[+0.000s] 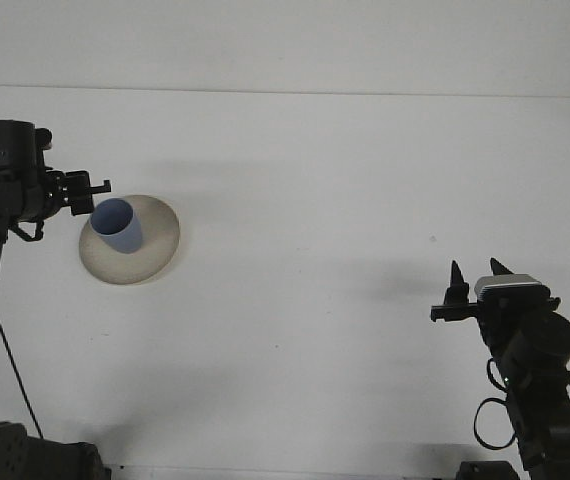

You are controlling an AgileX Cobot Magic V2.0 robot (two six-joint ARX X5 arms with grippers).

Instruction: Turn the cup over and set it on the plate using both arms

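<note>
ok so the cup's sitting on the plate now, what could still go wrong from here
The blue cup stands open end up about in the middle of the plate, but a nudge could still slide or tip it. The left pincer is open well above the cup's rim; a move back down could clip the cup. The right pincer sits far off, so it poses little risk.

Bright, even overhead light washes out the white table (pixel 315 200), leaving soft faint shadows and mild blur.

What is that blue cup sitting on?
The blue cup stands mouth-up on a beige plate. The plate's middle is hidden beneath the cup; its rim shows around it.
</note>
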